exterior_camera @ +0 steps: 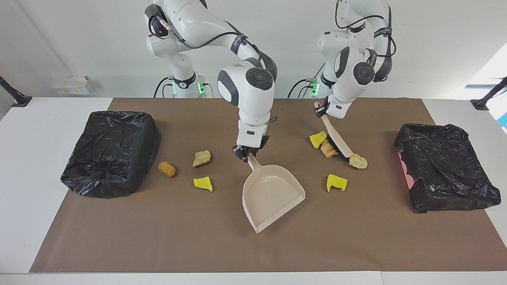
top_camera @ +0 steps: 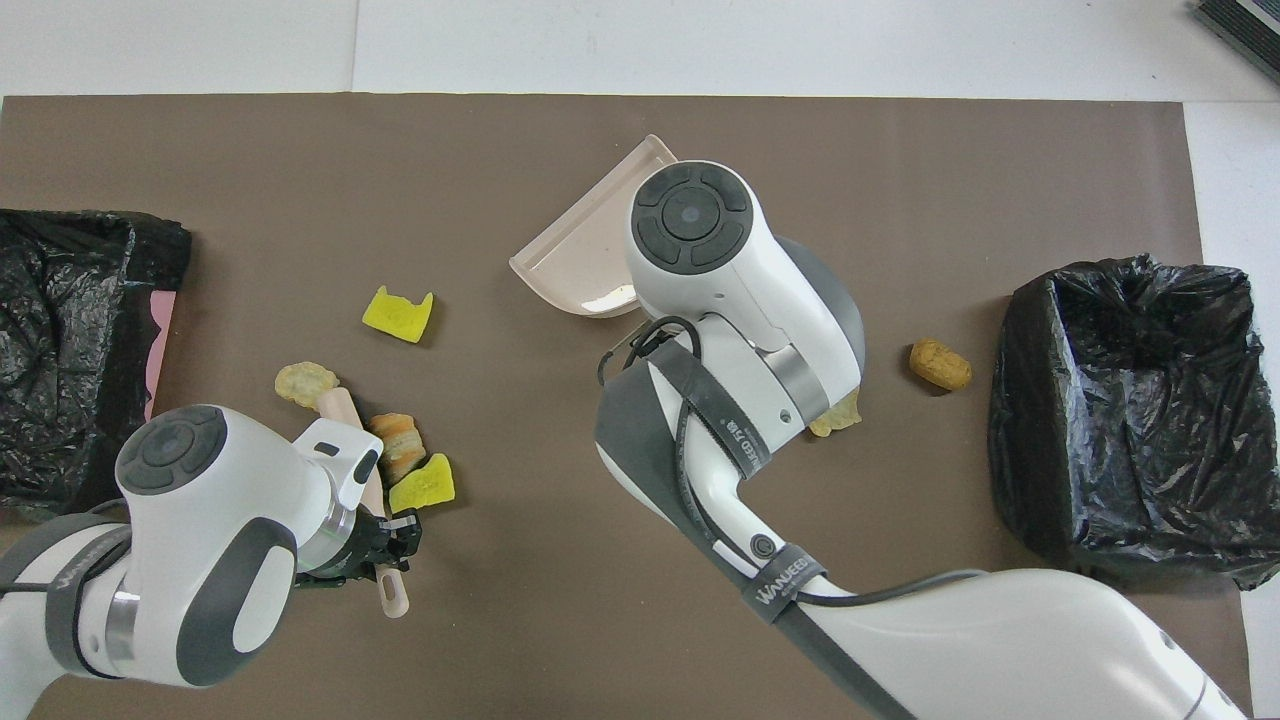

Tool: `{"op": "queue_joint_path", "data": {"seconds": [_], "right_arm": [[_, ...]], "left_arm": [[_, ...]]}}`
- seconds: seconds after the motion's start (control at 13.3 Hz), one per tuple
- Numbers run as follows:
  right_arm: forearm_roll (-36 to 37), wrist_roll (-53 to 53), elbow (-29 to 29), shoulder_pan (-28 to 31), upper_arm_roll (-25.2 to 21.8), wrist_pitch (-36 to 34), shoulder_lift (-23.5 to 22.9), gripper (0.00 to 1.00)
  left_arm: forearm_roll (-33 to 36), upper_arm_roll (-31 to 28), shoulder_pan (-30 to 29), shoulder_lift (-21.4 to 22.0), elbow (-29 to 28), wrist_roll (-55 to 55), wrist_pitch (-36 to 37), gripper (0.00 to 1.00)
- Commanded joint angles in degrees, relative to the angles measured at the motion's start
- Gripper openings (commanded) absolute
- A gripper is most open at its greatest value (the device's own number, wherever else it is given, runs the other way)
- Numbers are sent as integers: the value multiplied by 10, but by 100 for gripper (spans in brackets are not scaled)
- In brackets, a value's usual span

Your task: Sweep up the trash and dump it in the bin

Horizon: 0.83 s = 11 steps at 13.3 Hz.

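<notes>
Seven bits of trash [exterior_camera: 203,183] scattered across the middle band of the facing view, all on the brown paper mat [exterior_camera: 158,237]. Right of centre: a bright yellow sponge wedge [exterior_camera: 317,139] and a flaky, layered bread lump [exterior_camera: 328,148] pressed against the dark bristles of a hand brush [exterior_camera: 336,141]; a pale crusty lump [exterior_camera: 358,161] at the brush's tip; a notched yellow sponge piece [exterior_camera: 336,182] lower down, apart. Left of centre: a tan ragged lump [exterior_camera: 202,158], a rounded orange-brown nugget [exterior_camera: 166,169], and the flat yellow wedge.

Dead centre, a smooth beige plastic dustpan [exterior_camera: 273,198], scoop-shaped, with its mouth toward the frame's bottom. Right gripper [exterior_camera: 248,152] fingers clenched on its tapered handle. Left gripper [exterior_camera: 320,112] fingers clamped on the brush's cream handle, upper right of centre.

At the frame's left and right edges, two boxy bins [exterior_camera: 111,152] [exterior_camera: 443,170] draped in crinkled glossy black bags. White surface [exterior_camera: 31,178] around the mat.
</notes>
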<state>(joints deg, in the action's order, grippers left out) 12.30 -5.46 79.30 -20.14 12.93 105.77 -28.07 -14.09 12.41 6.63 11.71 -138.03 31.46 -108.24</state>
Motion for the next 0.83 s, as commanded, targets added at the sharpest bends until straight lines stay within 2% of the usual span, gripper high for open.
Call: {"op": "queue_joint_path", "data": {"seconds": [0.0,0.15,0.3,0.45,0.6,0.68,0.75], "right_arm": [[-6,-183,46,26,7,-2,28,0],[-11,-308,63,38,7,-14,35,0],[-11,-409,95,46,7,-21,53,0],[-14,-548,142,45,7,-14,78,0],[-19,-582,180,37,7,-17,102,0],[-19,-579,213,30,9,0,121,0],[-19,-581,256,20,8,47,140,0]], "left_arm": [[-5,-5,1,-20,51,-12,66,0],[-5,-5,2,3,51,-3,108,0],[-5,0,8,21,38,56,132,0],[-5,21,15,45,8,127,114,0],[-5,50,25,45,-14,201,69,0],[-6,54,28,44,-30,231,34,0],[-7,54,31,39,-32,256,9,0]]}}
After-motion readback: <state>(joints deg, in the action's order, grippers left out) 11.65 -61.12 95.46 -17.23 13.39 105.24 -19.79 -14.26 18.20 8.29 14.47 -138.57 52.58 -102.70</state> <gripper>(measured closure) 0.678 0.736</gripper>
